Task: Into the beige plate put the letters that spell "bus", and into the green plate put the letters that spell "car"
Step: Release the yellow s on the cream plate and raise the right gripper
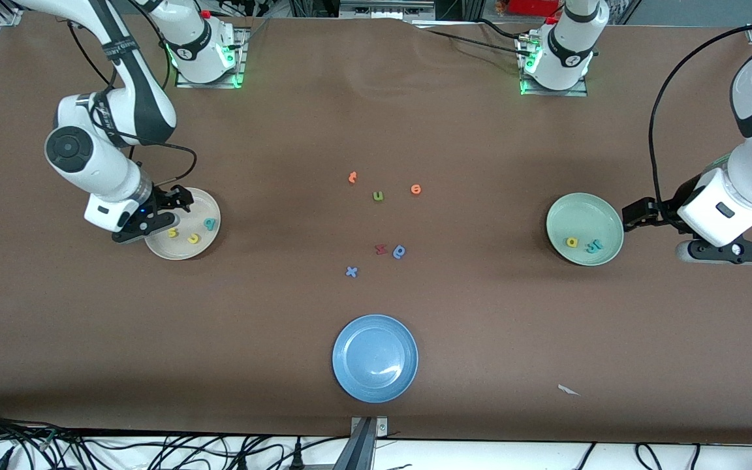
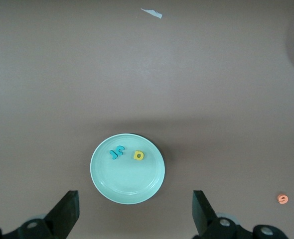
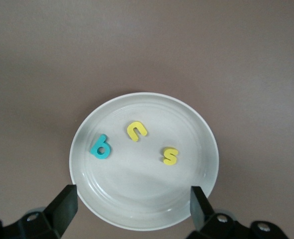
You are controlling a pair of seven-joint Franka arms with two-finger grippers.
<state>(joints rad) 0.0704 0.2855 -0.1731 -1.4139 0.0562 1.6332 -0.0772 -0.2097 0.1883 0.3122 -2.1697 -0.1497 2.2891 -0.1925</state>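
The beige plate [image 1: 201,207] sits toward the right arm's end of the table. In it lie a teal b [image 3: 100,147], a yellow u [image 3: 136,130] and a yellow s [image 3: 170,156], all apart from one another. My right gripper [image 3: 132,209] hangs open over the plate's rim [image 3: 147,199], with nothing between its fingers. The green plate [image 1: 581,212] holds a yellow a [image 2: 138,156] and, touching each other, the teal c and r [image 2: 116,152]. My left gripper [image 2: 135,214] waits open and empty over bare table just outside that plate's rim [image 2: 127,191].
Loose letters lie mid-table: two orange ones [image 1: 352,177] [image 1: 416,189], a green u [image 1: 378,196], a dark red one [image 1: 380,249], a blue rounded one [image 1: 399,251] and a blue x [image 1: 351,271]. A blue plate [image 1: 375,385] and a white paper scrap [image 1: 568,390] lie nearer the camera.
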